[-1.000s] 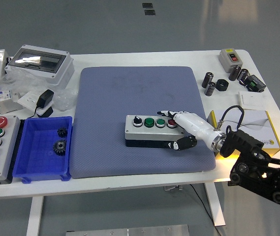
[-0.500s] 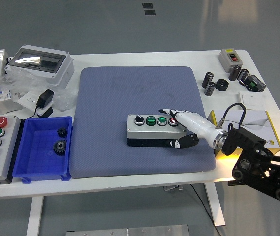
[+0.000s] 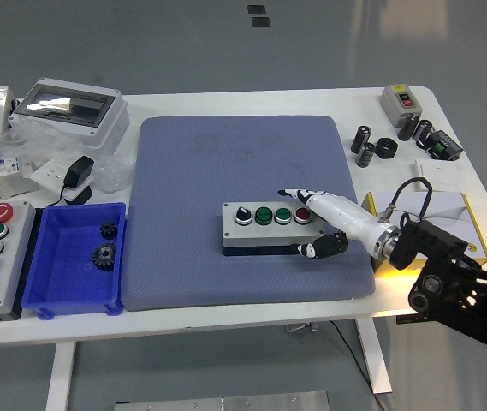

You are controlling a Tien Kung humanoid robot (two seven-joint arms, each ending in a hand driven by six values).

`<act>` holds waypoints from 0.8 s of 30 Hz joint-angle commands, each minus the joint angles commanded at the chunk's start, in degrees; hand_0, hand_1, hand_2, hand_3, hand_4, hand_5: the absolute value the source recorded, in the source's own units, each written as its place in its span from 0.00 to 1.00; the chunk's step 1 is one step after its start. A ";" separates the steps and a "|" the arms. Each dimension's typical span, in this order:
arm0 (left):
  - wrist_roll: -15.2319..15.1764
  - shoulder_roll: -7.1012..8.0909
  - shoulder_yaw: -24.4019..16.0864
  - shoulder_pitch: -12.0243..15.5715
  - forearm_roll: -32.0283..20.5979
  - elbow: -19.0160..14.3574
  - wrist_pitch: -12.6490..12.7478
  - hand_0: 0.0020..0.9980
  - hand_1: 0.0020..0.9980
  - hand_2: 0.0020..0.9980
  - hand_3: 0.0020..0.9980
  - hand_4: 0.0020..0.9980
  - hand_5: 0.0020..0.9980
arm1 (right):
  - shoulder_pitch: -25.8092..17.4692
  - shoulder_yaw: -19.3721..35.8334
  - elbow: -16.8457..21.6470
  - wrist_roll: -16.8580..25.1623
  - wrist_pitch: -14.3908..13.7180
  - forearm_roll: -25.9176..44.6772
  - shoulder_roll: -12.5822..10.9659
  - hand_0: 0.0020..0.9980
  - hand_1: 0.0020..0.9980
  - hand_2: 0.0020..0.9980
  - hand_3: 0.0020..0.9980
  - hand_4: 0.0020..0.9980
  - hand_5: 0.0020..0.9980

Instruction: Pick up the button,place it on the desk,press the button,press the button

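The right hand (image 3: 322, 224) reaches in from the right edge and is at the right end of the grey button box (image 3: 275, 226) — white fingers (image 3: 299, 194) laid over the top near the red button (image 3: 302, 215), the dark thumb (image 3: 318, 249) hooked against the front face. Whether it is closed on the box, and how firm any pinch is, cannot be told.

The box lies flat on the blue mat (image 3: 226, 163), right of centre, with a black selector knob (image 3: 242, 214) and two green buttons (image 3: 273, 215) in a row left of the red one.

By my reading, the box is being let go. To do it well, ease the thumb off first so the box does not skid — then lift the fingers straight up, clear of the red button, before any press.

The left arm is out of view.
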 joint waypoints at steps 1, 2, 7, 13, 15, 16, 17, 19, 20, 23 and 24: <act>-0.02 0.01 0.04 0.02 -0.02 0.00 -0.02 0.66 0.59 0.62 0.67 0.84 0.26 | -0.11 0.42 0.79 0.03 0.98 1.21 -0.68 1.00 0.96 1.00 1.00 0.74 0.00; -0.03 0.01 0.04 0.03 -0.01 0.00 -0.02 0.66 0.59 0.62 0.67 0.84 0.26 | -0.23 0.82 1.48 0.05 1.71 2.24 -1.26 1.00 0.96 1.00 1.00 0.74 0.00; -0.03 -0.02 -0.06 0.15 0.02 0.00 0.02 0.66 0.59 0.62 0.67 0.84 0.26 | -1.56 5.48 7.06 -1.91 3.55 4.97 -5.92 1.00 0.96 1.00 1.00 0.77 0.02; 0.36 0.04 -0.70 0.36 0.41 0.00 0.27 0.66 0.59 0.62 0.66 0.85 0.26 | 3.72 10.34 15.55 -12.36 12.53 5.22 -11.78 1.00 0.97 1.00 1.00 0.77 0.04; 0.36 0.21 -0.87 0.29 0.53 0.00 0.36 0.66 0.59 0.62 0.66 0.85 0.26 | 6.31 10.78 18.21 -16.00 17.00 8.64 -12.61 1.00 0.97 1.00 1.00 0.77 0.04; 0.34 0.27 -0.90 0.25 0.53 0.00 0.40 0.66 0.59 0.62 0.66 0.85 0.26 | 7.45 10.91 19.25 -17.52 19.03 10.05 -12.78 1.00 0.97 1.00 1.00 0.77 0.04; 0.32 0.32 -0.90 0.20 0.50 0.00 0.44 0.66 0.59 0.62 0.66 0.85 0.26 | 8.76 11.04 20.22 -19.22 21.25 11.53 -12.88 1.00 0.97 1.00 1.00 0.77 0.04; 0.30 0.37 -0.83 0.15 0.39 0.00 0.49 0.66 0.59 0.62 0.66 0.85 0.25 | 11.13 11.03 21.10 -22.12 24.93 13.82 -12.87 1.00 0.98 1.00 1.00 0.77 0.05; 0.30 0.39 -0.79 0.13 0.31 0.00 0.50 0.66 0.59 0.62 0.66 0.85 0.25 | 12.20 10.80 21.29 -23.36 26.49 14.72 -12.83 1.00 0.98 1.00 1.00 0.77 0.05; 0.42 0.47 -0.74 0.13 0.20 0.00 0.53 0.66 0.59 0.62 0.66 0.85 0.25 | 15.59 9.00 21.16 -27.05 30.89 16.62 -12.42 1.00 0.98 1.00 1.00 0.77 0.05; 0.45 0.51 -0.72 0.14 0.15 0.00 0.55 0.66 0.59 0.62 0.66 0.85 0.25 | 16.54 8.22 20.86 -28.06 32.06 16.98 -12.14 1.00 0.98 1.00 1.00 0.77 0.05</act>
